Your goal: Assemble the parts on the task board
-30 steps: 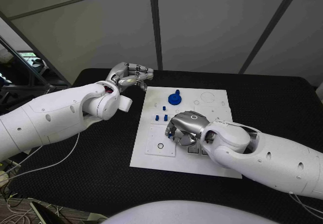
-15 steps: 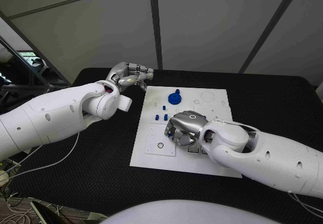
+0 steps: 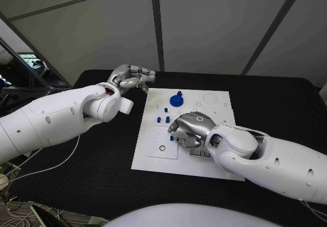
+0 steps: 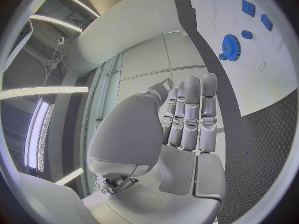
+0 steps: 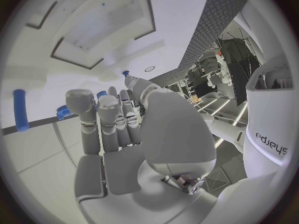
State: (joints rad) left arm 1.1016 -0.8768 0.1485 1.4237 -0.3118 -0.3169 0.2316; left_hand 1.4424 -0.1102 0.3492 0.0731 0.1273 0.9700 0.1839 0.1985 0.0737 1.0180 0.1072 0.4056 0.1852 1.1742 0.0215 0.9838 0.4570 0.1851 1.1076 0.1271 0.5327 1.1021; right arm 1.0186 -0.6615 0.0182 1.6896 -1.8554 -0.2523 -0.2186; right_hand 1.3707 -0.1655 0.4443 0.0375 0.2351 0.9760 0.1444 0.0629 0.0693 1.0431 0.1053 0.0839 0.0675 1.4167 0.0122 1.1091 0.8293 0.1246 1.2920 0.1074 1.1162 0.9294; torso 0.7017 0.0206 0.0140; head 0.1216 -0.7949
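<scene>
Since a second ago the right robot hand point(image 3: 193, 126) has opened slightly, almost in place over the task board point(image 3: 153, 153), uncovering a small blue part point(image 3: 170, 139) at its fingertips; its fingers are loosely curled, and whether they hold anything cannot be told. At ten o'clock, off the board's far left corner, the left robot hand point(image 3: 131, 75) hovers with fingers curled in on nothing. The black tabletop point(image 3: 95, 165) has a diamond-grid texture; pale panelled walls stand behind. On the board, upright blue pegs point(image 3: 164, 115) stand at centre and a blue gear point(image 3: 177, 100) lies flat at twelve o'clock. "Sharpa" lettering point(image 5: 271, 143) reads on the white casing.
</scene>
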